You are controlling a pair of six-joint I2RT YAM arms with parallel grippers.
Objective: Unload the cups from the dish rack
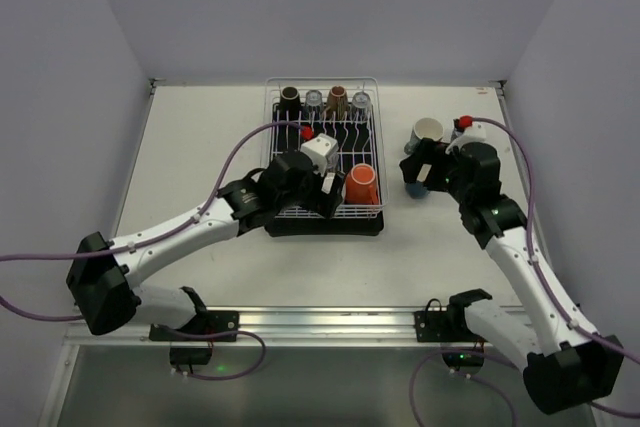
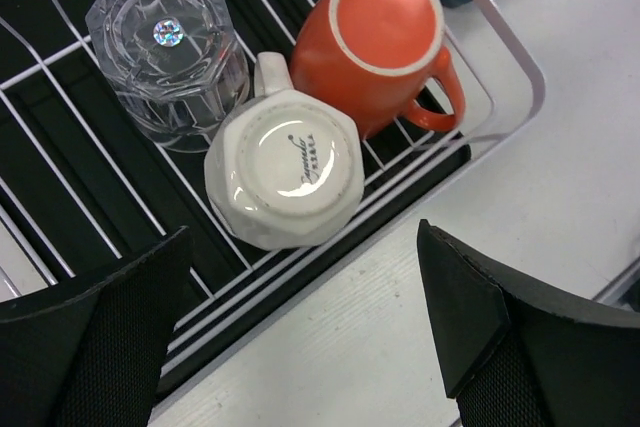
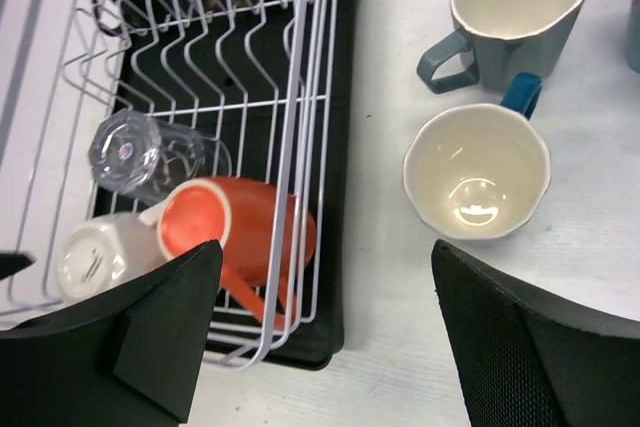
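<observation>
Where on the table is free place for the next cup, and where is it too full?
Free: the bare table left of the dish rack, and the patch in front of it toward the near edge. A narrow lane runs between the rack and the unloaded mugs. Crowded: around those mugs, and the rack's near corner with the orange mug.

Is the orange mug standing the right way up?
No, the orange mug sits upside down in the dish rack, its bottom facing up.

Your dish rack sits near the table's far edge, three cups in its near-right corner. Two mugs stand right of it.
</observation>
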